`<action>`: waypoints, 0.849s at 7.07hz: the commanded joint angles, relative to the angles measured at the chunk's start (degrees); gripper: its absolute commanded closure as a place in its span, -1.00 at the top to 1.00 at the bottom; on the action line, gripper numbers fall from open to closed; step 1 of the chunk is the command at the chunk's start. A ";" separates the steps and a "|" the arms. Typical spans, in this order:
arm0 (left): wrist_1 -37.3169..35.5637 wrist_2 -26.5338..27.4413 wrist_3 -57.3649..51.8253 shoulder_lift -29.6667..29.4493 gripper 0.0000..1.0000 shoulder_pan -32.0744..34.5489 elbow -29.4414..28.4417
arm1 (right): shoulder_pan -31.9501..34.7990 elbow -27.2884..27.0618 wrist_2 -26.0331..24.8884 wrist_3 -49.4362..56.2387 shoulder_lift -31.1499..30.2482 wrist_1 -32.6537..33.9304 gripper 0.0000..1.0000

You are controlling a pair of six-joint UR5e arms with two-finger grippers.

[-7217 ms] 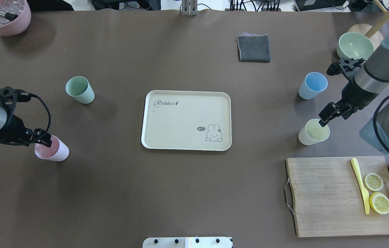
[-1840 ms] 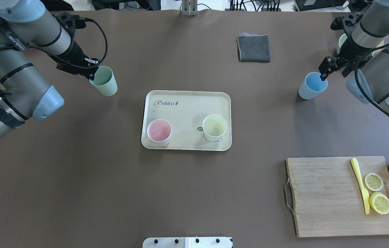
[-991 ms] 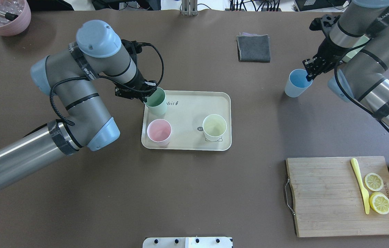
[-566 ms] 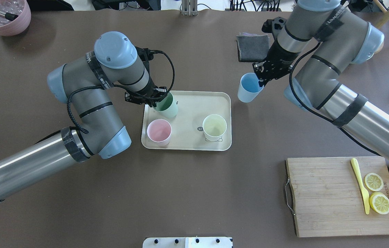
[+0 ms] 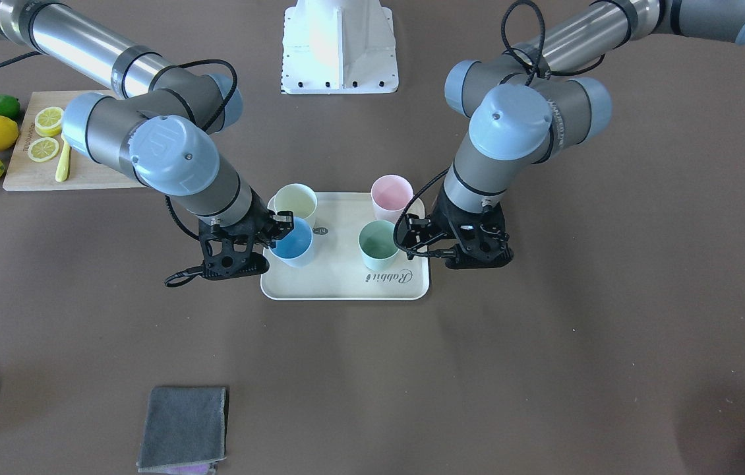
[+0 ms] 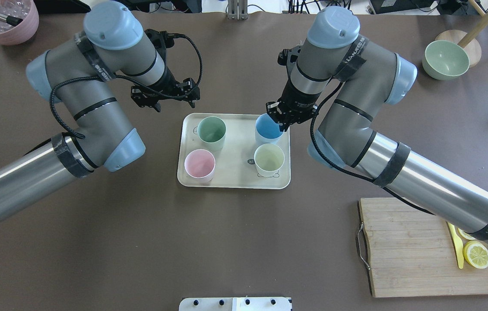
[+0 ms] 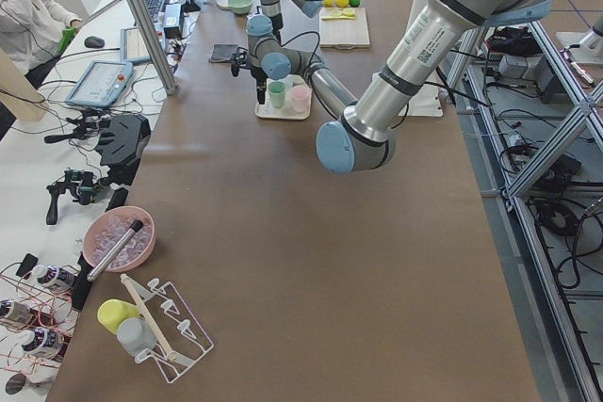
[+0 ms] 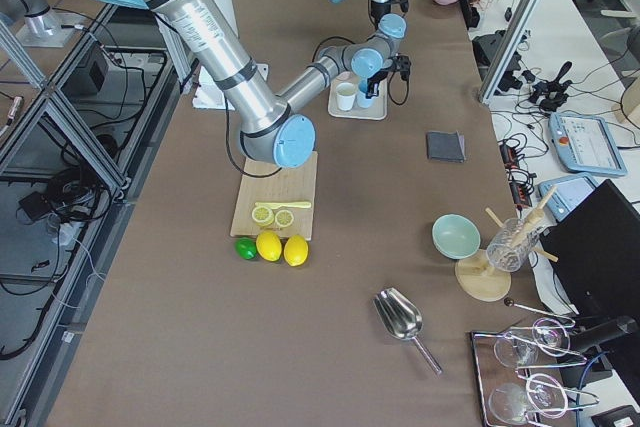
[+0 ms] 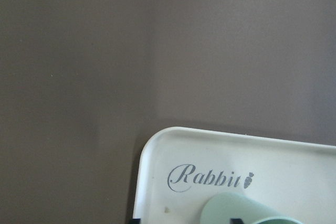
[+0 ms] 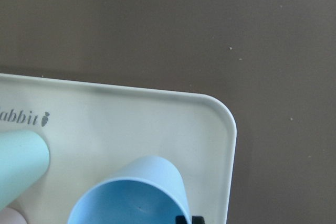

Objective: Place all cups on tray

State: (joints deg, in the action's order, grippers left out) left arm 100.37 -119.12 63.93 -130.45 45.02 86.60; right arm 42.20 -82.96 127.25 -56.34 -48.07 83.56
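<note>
Because the tray (image 6: pixel 235 172) offers about one quarter per cup, the four tumblers make a two-by-two at the middle of the overhead view: the green cup (image 6: pixel 211 131) upper left, the pink cup (image 6: pixel 200 163) lower left, the yellow cup (image 6: pixel 269 157) lower right and the blue cup (image 6: pixel 269 128) upper right. None touch, which leaves gaps for fingers to get in and out. Only the blue cup is held. The right gripper (image 6: pixel 282 123) is clamped on its rim, one finger inside the wall and one outside, a grip that suits a thin tapered tumbler with no handle. Whether its base is fully down on the tray I cannot tell, so I judge the placing to be nearly done, with only the letting go left. The left gripper (image 5: pixel 411 236) is spread and empty, above and just beside the green cup, clear of the rim so that it cannot tip it. Farther out, the wooden cutting board (image 6: pixel 421 250) at lower right and the sage bowl (image 6: pixel 445 58) at upper right lie well apart from the tray.
</note>
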 commanded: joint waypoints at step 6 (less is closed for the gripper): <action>-4.62 -4.46 -21.57 13.62 0.97 11.21 10.05 | 11.27 -8.68 6.92 4.41 -9.27 -2.17 1.00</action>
State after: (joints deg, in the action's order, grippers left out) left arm 98.91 -123.42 50.16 -120.30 53.53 93.48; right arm 47.04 -87.40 129.65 -57.53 -51.88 81.17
